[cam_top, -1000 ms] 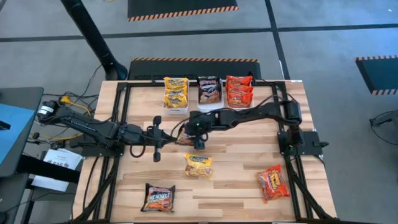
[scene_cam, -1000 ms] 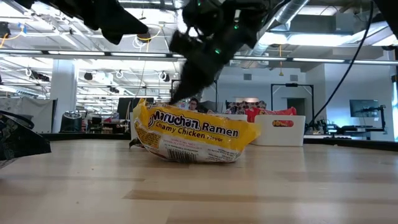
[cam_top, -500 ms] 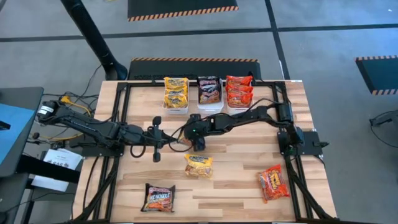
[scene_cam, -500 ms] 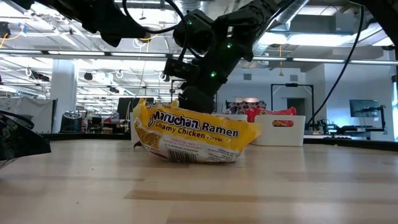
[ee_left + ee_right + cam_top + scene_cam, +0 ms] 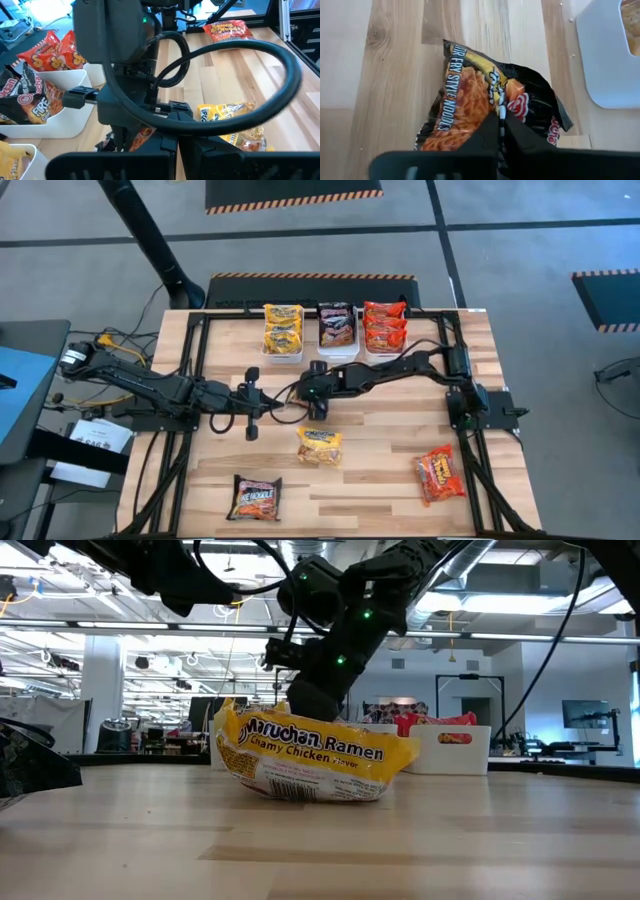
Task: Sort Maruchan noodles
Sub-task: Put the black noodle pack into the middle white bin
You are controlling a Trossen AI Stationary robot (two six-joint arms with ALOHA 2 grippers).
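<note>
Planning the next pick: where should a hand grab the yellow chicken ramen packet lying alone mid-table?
Probably from straight above, pinching the crinkled top of the yellow packet across its middle. It lies flat on the table but puffs upward, giving loose film to catch, with open wood around it.

Grey concrete floor with dark seam lines; black mats with orange-striped edges (one more at right). Open workshop hall beyond, white pillar, ceiling strip lights, wall monitor.
</note>
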